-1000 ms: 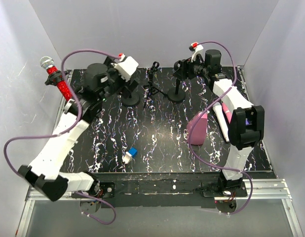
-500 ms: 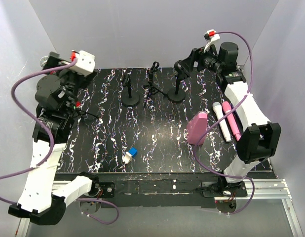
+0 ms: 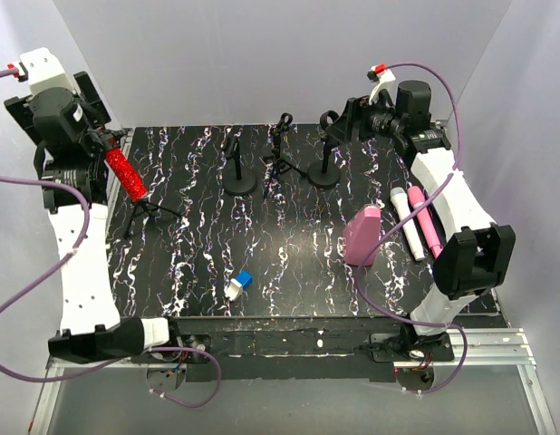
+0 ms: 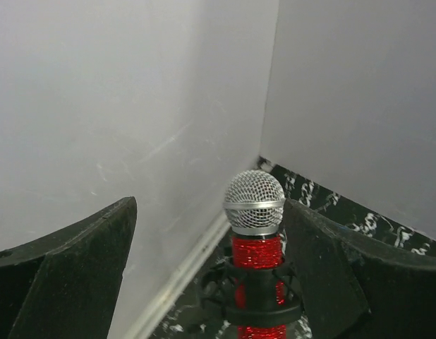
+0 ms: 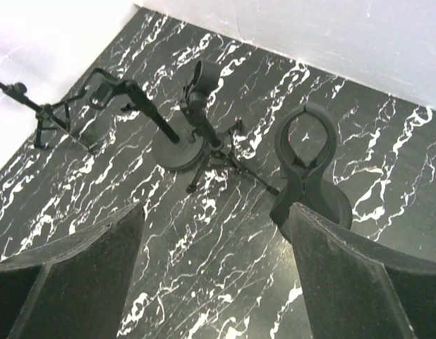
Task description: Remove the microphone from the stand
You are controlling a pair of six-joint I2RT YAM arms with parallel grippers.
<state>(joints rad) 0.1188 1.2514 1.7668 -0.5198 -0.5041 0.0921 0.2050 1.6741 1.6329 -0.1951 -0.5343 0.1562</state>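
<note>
The red glitter microphone (image 4: pixel 258 251) sits clamped in the clip (image 4: pixel 255 308) of its tripod stand (image 3: pixel 144 210) at the far-left corner of the table (image 3: pixel 289 272), between the wide-spread fingers (image 4: pixel 70 275) of the left gripper (image 4: pixel 207 212), while the right gripper (image 5: pixel 216 212), likewise spread, hovers over an empty round-base clip stand (image 5: pixel 306 159).

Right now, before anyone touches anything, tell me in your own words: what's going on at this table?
The left gripper is raised at the far left, open and straddling the head of the red microphone. The microphone sits in the clip of its tripod stand and is not yet lifted out. The right gripper, open and holding nothing, hovers over an empty clip stand at the back right.
</note>
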